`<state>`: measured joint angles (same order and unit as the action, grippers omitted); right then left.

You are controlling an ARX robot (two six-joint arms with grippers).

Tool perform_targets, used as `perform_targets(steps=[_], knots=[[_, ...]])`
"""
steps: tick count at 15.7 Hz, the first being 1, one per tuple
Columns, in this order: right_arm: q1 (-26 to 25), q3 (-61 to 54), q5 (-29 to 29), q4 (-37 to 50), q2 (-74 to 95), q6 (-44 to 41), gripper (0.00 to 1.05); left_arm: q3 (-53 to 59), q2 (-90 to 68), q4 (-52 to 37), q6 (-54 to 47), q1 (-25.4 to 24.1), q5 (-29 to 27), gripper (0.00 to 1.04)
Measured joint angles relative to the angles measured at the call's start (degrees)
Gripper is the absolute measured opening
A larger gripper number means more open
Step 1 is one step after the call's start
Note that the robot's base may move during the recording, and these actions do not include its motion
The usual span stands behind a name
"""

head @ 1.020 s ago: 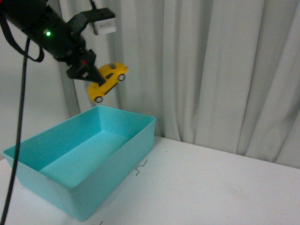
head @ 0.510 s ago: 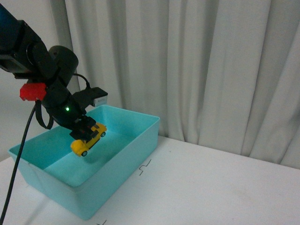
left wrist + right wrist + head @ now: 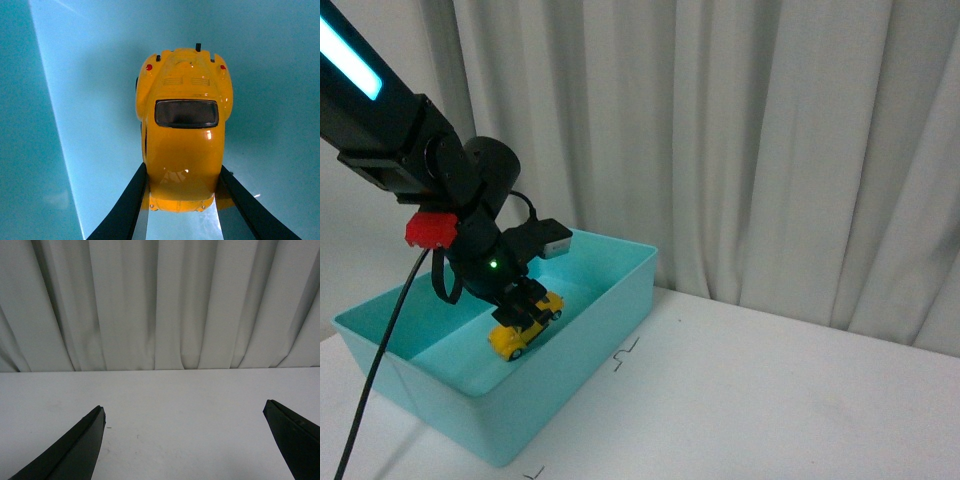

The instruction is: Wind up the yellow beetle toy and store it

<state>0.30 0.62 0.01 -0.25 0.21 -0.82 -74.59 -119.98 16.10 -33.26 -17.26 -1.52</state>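
Observation:
The yellow beetle toy (image 3: 525, 326) is low inside the turquoise box (image 3: 620, 290), at or just above its floor. My left gripper (image 3: 523, 306) is shut on it from above. In the left wrist view the yellow beetle toy (image 3: 184, 125) fills the middle, its dark window facing the camera, and my left gripper (image 3: 182, 185) clamps both sides of its body over the turquoise floor. My right gripper (image 3: 185, 412) is open over the white table with nothing between its fingers; it does not show in the front view.
The turquoise box stands at the left of the white table (image 3: 770, 400). Grey-white curtains (image 3: 740, 140) hang close behind the table. A black cable (image 3: 375, 370) from the left arm hangs down over the box's near left side. Small black marks (image 3: 623, 355) lie on the table beside the box.
My left arm has come down from above the box into it, carrying the yellow beetle toy from well over the rim to near the box floor.

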Motion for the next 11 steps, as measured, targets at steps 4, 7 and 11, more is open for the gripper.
perform_targets(steps=[4, 7, 11], knots=[[0.0, 0.0, 0.0, 0.0, 0.0, 0.0, 0.98, -0.5, -0.2, 1.6, 1.4, 0.3, 0.2, 0.74], [0.0, 0.0, 0.0, 0.0, 0.0, 0.0, 0.98, -0.5, 1.0, 2.4, 1.8, 0.3, 2.1, 1.0], [0.0, 0.0, 0.0, 0.0, 0.0, 0.0, 0.98, -0.5, 12.9, 0.3, 3.5, 0.1, 8.1, 0.98]])
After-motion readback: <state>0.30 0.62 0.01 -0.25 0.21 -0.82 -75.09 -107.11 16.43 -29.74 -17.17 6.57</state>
